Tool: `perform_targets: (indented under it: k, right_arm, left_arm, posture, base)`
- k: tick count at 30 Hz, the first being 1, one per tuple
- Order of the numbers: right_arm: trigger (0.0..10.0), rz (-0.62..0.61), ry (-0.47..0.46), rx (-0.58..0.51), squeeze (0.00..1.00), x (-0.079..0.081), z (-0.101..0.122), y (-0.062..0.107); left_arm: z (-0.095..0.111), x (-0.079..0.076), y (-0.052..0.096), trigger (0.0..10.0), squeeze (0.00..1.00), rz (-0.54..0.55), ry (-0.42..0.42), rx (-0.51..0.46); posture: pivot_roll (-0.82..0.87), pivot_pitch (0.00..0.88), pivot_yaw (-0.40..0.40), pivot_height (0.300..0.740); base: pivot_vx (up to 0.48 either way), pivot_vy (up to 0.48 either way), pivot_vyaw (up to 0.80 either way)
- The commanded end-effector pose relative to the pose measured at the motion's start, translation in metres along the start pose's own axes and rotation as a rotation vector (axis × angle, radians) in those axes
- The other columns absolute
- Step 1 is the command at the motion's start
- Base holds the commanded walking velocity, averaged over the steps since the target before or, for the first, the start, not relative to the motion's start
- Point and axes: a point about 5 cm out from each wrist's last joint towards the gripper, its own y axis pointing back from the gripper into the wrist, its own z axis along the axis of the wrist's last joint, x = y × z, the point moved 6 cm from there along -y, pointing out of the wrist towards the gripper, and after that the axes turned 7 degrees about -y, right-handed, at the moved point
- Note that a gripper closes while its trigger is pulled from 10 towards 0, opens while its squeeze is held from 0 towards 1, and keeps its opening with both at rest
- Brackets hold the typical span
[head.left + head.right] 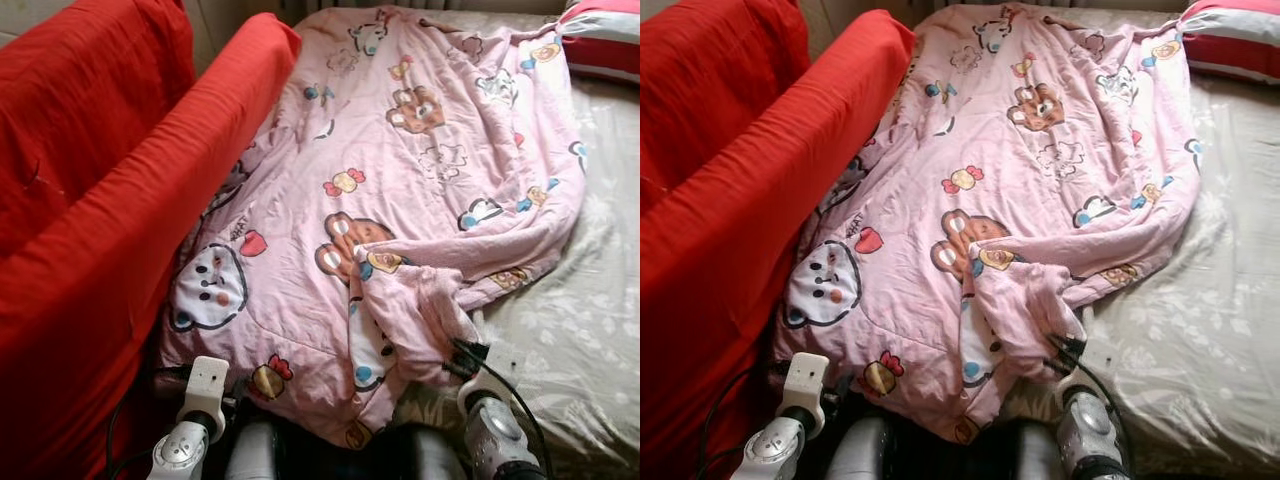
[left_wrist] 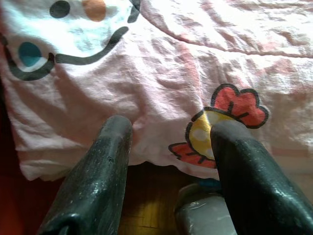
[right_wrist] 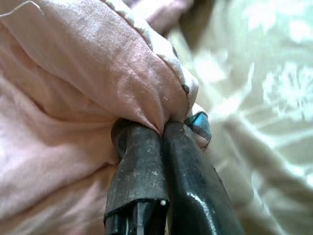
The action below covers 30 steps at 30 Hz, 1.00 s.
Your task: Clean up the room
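Note:
A pink quilt [image 1: 400, 180] printed with cartoon bears and candies lies spread over the bed, its near right corner folded back on itself. My right gripper [image 3: 161, 129] is shut on that folded corner [image 1: 425, 320], pinching the pink fabric between its black fingers [image 3: 142, 166]. My left gripper [image 2: 168, 134] is open at the quilt's near left edge [image 2: 98, 161], right by the hem beside a candy print [image 2: 215, 127]. The left wrist [image 1: 200, 400] sits low by the bed's front corner.
A red sofa [image 1: 90, 200] stands close along the left side of the bed. The beige flowered bedsheet [image 1: 580, 330] is bare on the right. A red and white pillow [image 1: 600, 35] lies at the far right corner. Wooden floor [image 2: 146, 210] shows below the quilt's edge.

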Motion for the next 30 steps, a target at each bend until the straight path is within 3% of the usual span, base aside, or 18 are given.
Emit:
perform_targets:
  k: [1,6,12,17,19,30]
  right_arm:
    - [10.0,0.015,0.030,0.002,0.00,0.000,-0.009,0.005]
    - [10.0,0.039,0.020,-0.022,0.00,0.000,-0.010,0.008]
    - [10.0,0.046,0.023,-0.012,0.00,0.002,-0.014,0.009]
    - [10.0,0.059,0.021,-0.022,0.00,0.006,-0.010,0.008]
    - [10.0,0.061,0.025,-0.023,0.00,0.006,-0.009,0.007]
    - [10.0,0.076,0.033,-0.028,0.00,0.008,-0.008,0.007]
  left_arm:
    - [-0.018,-0.003,0.006,10.0,0.00,-0.008,0.000,0.066]
    - [-0.017,-0.007,0.005,10.0,0.00,-0.013,0.004,0.065]
    - [-0.017,-0.008,0.005,10.0,0.00,-0.012,0.017,0.067]
    - [-0.022,-0.003,0.005,10.0,0.00,0.030,0.102,0.093]
    - [-0.027,-0.003,0.005,10.0,0.00,0.037,0.145,0.115]
    - [-0.045,-0.008,0.010,10.0,0.00,0.030,0.177,0.210]
  posture:
    - [0.02,0.205,0.039,0.648]
    - [0.02,0.198,0.035,0.657]
    - [0.02,0.193,0.030,0.701]
    - [0.02,0.195,0.026,0.740]
    - [0.01,0.197,0.022,0.740]
    - [0.01,0.204,0.020,0.740]
  base:
    - [0.000,0.000,0.00]
    - [0.000,0.000,0.00]
    - [0.000,0.000,0.00]
    - [0.000,0.000,0.00]
    - [0.000,0.000,0.00]
    - [0.000,0.000,0.00]
